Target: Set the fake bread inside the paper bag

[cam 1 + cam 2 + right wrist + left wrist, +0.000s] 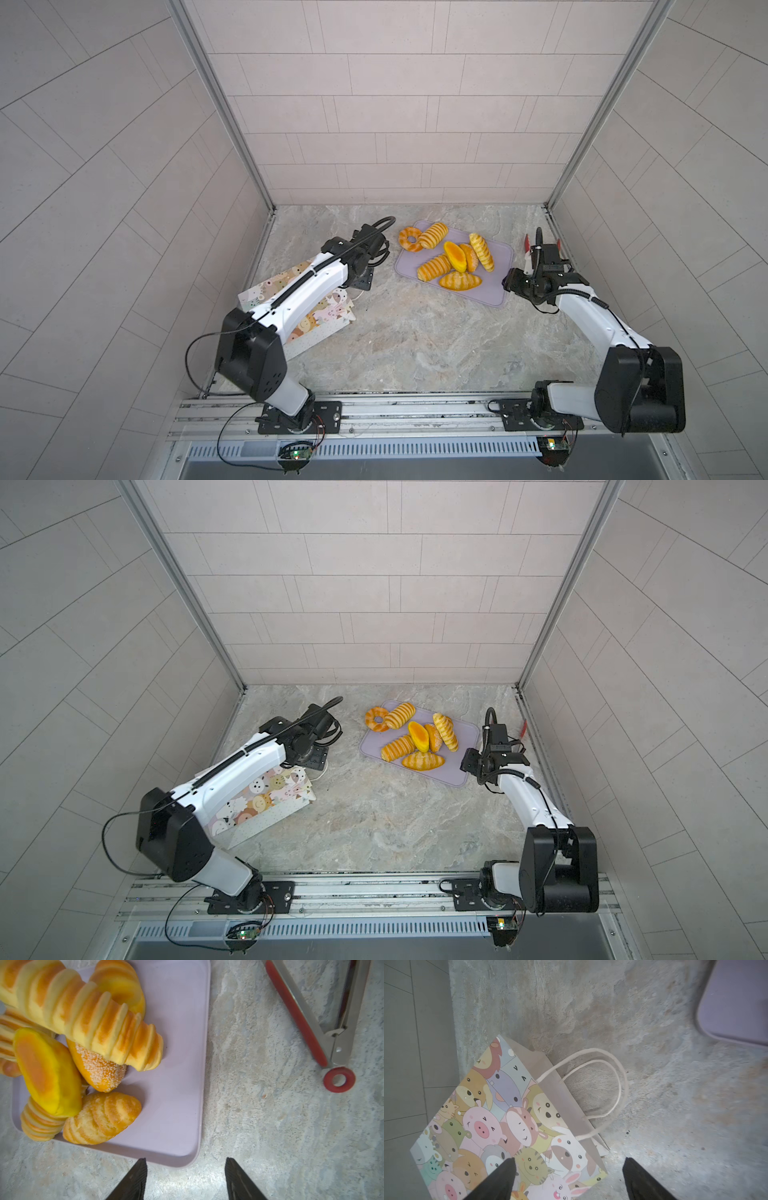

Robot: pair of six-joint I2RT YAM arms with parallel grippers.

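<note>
Left wrist view shows the paper bag (500,1118) lying flat on its side, well apart from the lilac tray (737,1001), with its string handles (612,1084) and collapsed mouth pointing toward the tray. The left gripper (571,1180) hangs over the bag's tray-side edge, jaws spread wide and holding nothing. One fingertip (506,1176) is above the printed face and its partner is above bare table. The right wrist view shows the fake bread (83,1016) piled on the tray, several loaves resting on one another. The right gripper (185,1178) hovers just off a tray corner, jaws likewise apart and empty. The red-handled tongs (301,1018) lie beside the tray, on the side away from the bag. No loaf has reached the bag. The main hazard is the flattened mouth: a loaf pushed at it would probably slide the light bag away from the tray or crumple the paper. A jaw could also snag the loose handles. Pulling one glossy loaf from the pile may roll its neighbours over the tray's low rim.
</note>
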